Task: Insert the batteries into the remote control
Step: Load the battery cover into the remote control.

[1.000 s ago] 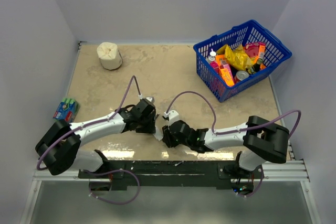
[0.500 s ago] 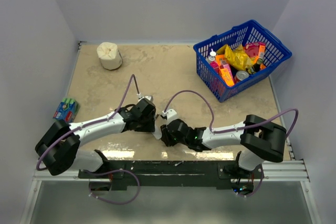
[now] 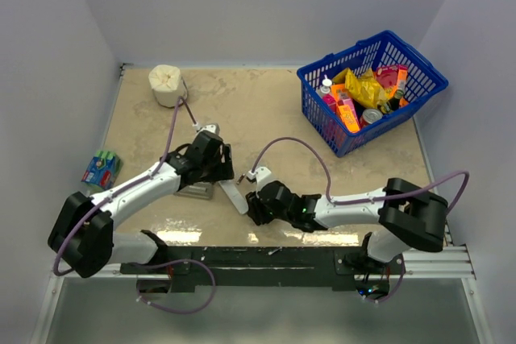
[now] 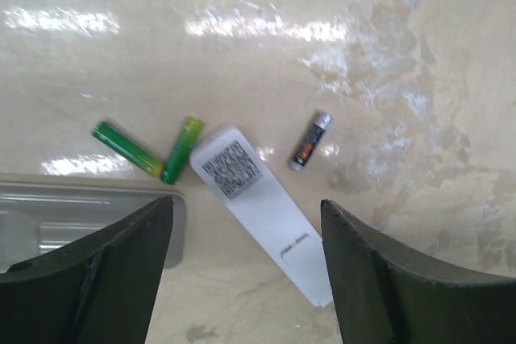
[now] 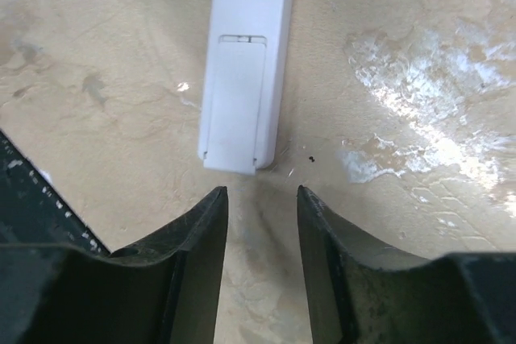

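Note:
The white remote control point(image 4: 262, 207) lies flat on the table with its back up, a printed label near one end and the back cover point(image 5: 234, 94) on. Two green batteries point(image 4: 127, 149) point(image 4: 181, 149) lie touching in a V beside its labelled end, and a dark battery point(image 4: 310, 141) lies on the other side. My left gripper point(image 4: 243, 201) hovers above the remote, wide open and empty. My right gripper point(image 5: 260, 191) is open too, low on the table, its tips just short of the remote's cover end. From above, the remote point(image 3: 232, 196) lies between both grippers.
A grey tray point(image 4: 81, 223) lies beside the green cells, under my left finger. A blue basket point(image 3: 371, 86) of groceries stands at the back right, a white roll point(image 3: 168, 84) at the back left, and a wrapped pack of green cells point(image 3: 101, 168) off the left edge.
My left gripper opened wide and drew back to the left and away from the remote. My right gripper opened a little and the remote now lies free just ahead of its tips.

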Controlling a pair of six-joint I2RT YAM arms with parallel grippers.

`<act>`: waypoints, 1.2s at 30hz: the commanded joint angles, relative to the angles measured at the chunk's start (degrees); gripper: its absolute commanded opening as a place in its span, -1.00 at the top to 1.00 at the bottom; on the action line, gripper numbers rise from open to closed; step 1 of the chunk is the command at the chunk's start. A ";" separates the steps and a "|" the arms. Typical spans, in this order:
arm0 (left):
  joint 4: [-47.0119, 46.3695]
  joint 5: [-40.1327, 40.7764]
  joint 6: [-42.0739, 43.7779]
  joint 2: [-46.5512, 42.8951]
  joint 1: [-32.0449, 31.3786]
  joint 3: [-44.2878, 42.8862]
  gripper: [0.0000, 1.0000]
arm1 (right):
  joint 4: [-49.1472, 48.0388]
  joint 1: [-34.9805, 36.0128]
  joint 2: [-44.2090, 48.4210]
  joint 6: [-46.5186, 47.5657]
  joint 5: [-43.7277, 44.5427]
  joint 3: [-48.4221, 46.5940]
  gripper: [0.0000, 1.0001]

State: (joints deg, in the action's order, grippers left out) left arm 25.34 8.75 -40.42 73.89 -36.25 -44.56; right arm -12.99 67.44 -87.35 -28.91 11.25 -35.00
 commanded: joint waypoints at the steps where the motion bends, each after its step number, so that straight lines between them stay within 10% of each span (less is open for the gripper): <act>1: -1.53 -0.93 5.44 0.11 4.77 -3.34 -0.56 | 2.61 -0.20 6.57 11.11 -2.89 -0.06 0.11; 19: -2.40 -5.41 14.14 10.31 8.21 -7.74 -0.34 | 31.36 -0.91 -0.62 62.09 -18.70 -19.05 -0.12; 36: -1.44 -7.44 15.29 11.89 8.21 -8.53 -0.17 | 21.70 -0.99 -4.93 72.76 -21.97 -17.90 -0.02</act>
State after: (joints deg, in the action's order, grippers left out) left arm 23.81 2.26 -26.74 85.19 -28.25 -50.15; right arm 11.53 66.67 -90.45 40.29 -10.07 -52.69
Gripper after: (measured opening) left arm 0.595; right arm 0.528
